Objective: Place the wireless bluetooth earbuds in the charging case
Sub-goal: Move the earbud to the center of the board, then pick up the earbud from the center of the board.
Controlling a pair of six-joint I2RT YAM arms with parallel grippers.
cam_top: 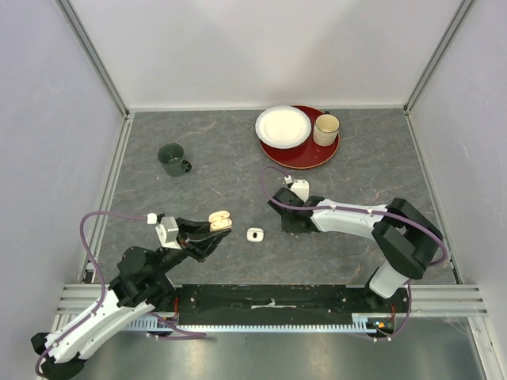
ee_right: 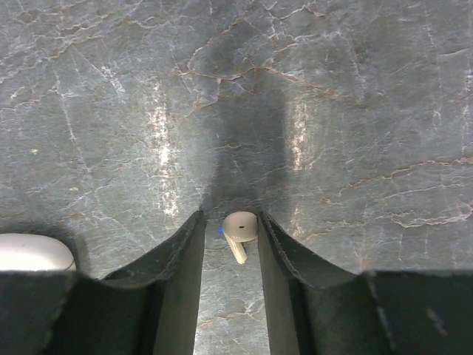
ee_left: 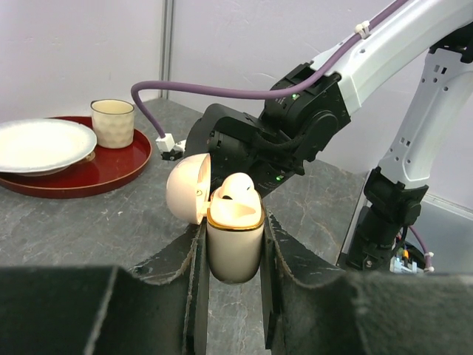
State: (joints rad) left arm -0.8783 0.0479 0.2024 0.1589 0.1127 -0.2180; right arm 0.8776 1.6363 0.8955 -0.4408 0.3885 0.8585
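My left gripper (ee_left: pixel 233 223) is shut on a cream charging case (ee_left: pixel 235 244) with a gold rim and holds it upright above the table. Its lid hangs open to the left, and one white earbud (ee_left: pixel 238 186) sits inside. The case also shows in the top view (cam_top: pixel 220 219). My right gripper (ee_right: pixel 230 218) points down at the table, right of centre in the top view (cam_top: pixel 290 225). Its jaws stand narrowly apart around a white earbud (ee_right: pixel 240 228), which touches the right finger and leaves a small gap on the left. No other earbuds are visible.
A small white case (cam_top: pixel 254 234) lies on the table between the grippers, also at the lower left of the right wrist view (ee_right: pixel 33 253). A green mug (cam_top: pixel 173 159) stands at the back left. A red tray (cam_top: pixel 305 152) at the back holds a white plate (cam_top: pixel 283 126) and a cream cup (cam_top: pixel 325 129).
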